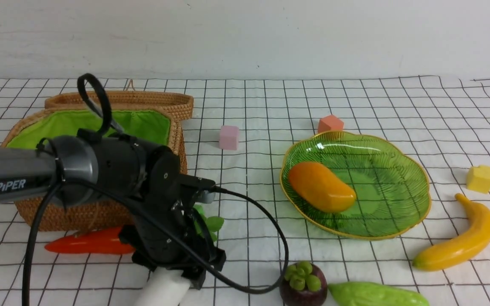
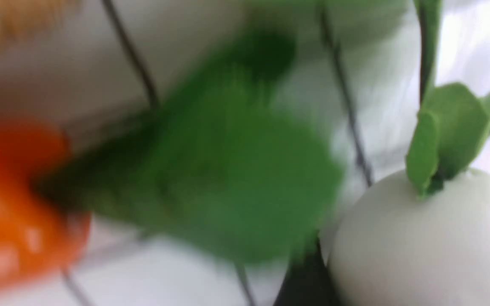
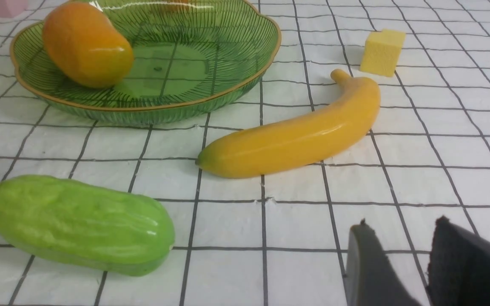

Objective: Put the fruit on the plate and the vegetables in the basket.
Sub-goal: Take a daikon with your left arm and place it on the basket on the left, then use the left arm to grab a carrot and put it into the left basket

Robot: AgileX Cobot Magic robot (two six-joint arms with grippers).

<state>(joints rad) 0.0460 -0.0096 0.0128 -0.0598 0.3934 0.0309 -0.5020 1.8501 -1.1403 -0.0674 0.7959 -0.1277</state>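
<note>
The mango (image 1: 321,187) lies in the green glass plate (image 1: 381,178). On the cloth rest the banana (image 1: 462,238), mangosteen (image 1: 303,280) and green gourd (image 1: 377,294). The carrot (image 1: 87,245) lies in front of the open wicker basket (image 1: 96,212). My left gripper (image 1: 185,272) is down over the white radish (image 1: 162,291). In the left wrist view one dark finger (image 2: 304,276) lies against the radish (image 2: 419,238); the other finger is hidden. My right gripper (image 3: 401,221) hovers open and empty over bare cloth near the banana (image 3: 296,136) and gourd (image 3: 79,223).
A pink cube (image 1: 229,137) sits beside the basket, an orange cube (image 1: 330,123) behind the plate and a yellow cube (image 1: 480,178) at the right. The basket's lid (image 1: 121,100) lies folded back behind it. The left arm's cable (image 1: 270,229) loops out toward the mangosteen.
</note>
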